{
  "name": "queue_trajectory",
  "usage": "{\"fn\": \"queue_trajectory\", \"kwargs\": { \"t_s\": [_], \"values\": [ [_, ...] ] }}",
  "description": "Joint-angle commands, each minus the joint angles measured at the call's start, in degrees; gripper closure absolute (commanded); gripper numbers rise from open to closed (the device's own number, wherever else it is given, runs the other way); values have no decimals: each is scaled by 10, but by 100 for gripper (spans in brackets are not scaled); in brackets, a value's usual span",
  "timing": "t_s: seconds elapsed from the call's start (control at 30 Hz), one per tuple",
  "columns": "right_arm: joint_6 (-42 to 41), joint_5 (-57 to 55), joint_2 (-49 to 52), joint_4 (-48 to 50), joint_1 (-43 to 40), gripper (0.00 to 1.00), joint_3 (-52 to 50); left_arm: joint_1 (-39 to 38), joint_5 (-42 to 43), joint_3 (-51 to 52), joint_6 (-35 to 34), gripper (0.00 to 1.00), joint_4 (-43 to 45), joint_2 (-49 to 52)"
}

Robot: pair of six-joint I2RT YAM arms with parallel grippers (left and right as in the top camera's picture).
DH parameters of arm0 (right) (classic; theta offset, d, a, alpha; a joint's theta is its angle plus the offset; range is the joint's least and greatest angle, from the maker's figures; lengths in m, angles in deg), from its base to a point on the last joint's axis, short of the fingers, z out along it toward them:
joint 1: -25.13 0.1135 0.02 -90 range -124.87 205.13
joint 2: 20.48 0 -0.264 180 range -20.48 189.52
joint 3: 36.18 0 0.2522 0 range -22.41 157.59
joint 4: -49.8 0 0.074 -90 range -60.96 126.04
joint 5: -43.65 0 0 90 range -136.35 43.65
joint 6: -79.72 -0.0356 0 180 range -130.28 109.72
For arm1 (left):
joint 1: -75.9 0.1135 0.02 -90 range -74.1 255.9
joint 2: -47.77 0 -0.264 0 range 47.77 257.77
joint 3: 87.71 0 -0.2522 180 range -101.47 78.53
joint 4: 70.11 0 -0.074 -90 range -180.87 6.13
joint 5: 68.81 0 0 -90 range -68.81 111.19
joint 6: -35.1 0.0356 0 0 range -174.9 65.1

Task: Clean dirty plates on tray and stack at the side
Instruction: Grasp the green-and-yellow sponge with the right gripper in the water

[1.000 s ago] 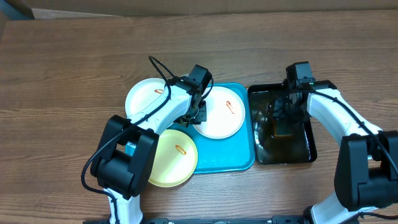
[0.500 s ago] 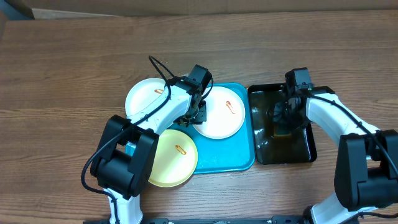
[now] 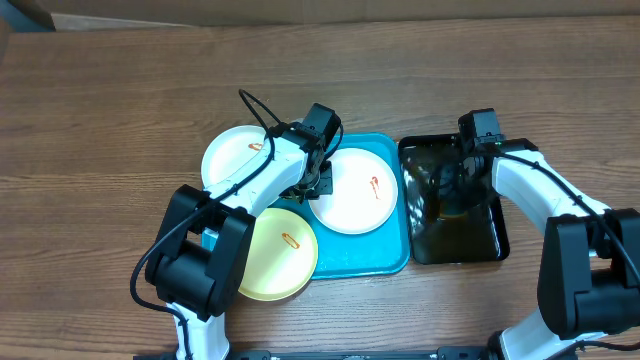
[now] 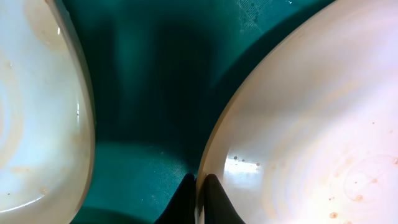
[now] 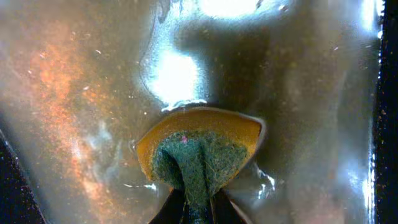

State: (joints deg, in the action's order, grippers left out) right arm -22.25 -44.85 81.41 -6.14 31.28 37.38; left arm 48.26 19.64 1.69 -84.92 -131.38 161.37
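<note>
A white plate (image 3: 352,190) with an orange-red smear lies on the turquoise tray (image 3: 380,255). My left gripper (image 3: 320,183) is shut on this plate's left rim (image 4: 214,155), one finger on each side (image 4: 199,199). A second white plate (image 3: 238,155) lies at the tray's far left, and a pale yellow-green plate (image 3: 280,255) at its near left; both have smears. My right gripper (image 3: 462,185) is shut on a yellow and green sponge (image 5: 199,152), which is dipped in the water of the black tray (image 3: 500,240).
The black tray holds murky water (image 5: 93,93) and stands right of the turquoise tray. Bare wooden table (image 3: 100,120) lies all round, with a cardboard edge (image 3: 120,20) at the back.
The white plate in my left gripper has slid a little toward the near side and right on the tray. The right gripper shifted slightly with the sponge in the water.
</note>
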Motion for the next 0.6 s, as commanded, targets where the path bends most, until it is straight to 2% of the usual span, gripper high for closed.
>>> {"fn": "queue_trajectory", "kwargs": {
  "t_s": [0.0,0.2,0.57],
  "values": [
    [0,1,2,-37,2,96,41,0,1,3,-4,96,-2,7],
    [0,1,2,-121,2,96,113,0,1,3,-4,96,0,7],
    [2,1,3,-125,2,96,116,0,6,3,-2,96,26,7]
  ]
}}
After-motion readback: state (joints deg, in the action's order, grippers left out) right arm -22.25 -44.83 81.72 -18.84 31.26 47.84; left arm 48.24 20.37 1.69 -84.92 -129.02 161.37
